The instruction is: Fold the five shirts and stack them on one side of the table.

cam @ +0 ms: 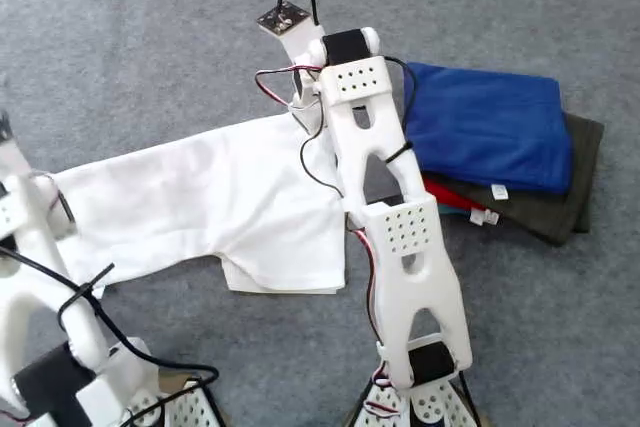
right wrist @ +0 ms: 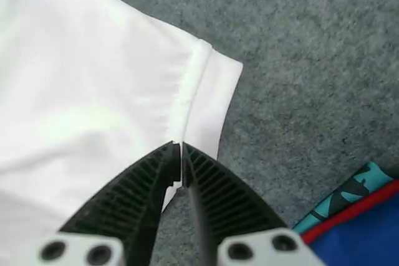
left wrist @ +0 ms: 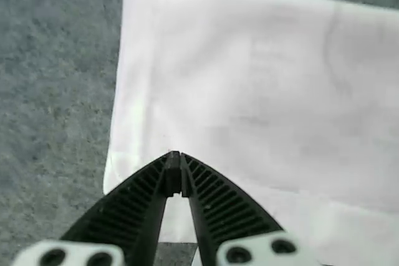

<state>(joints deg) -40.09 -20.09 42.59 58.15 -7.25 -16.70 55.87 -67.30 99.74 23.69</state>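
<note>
A white shirt lies folded in half on the grey table, with its body reaching left. My left arm stands at that left end. The left gripper is shut, its tips over the white shirt near an edge. My right arm stretches up the middle. The right gripper is at the shirt's far right corner. In its wrist view the right gripper is shut, tips at the hem seam of the white shirt. I see no cloth lifted by either gripper.
A stack of folded shirts sits on the right of the table: a blue shirt on top, a red one and a dark olive one beneath. The stack's corner lies close to the right gripper. Bare table surrounds the white shirt.
</note>
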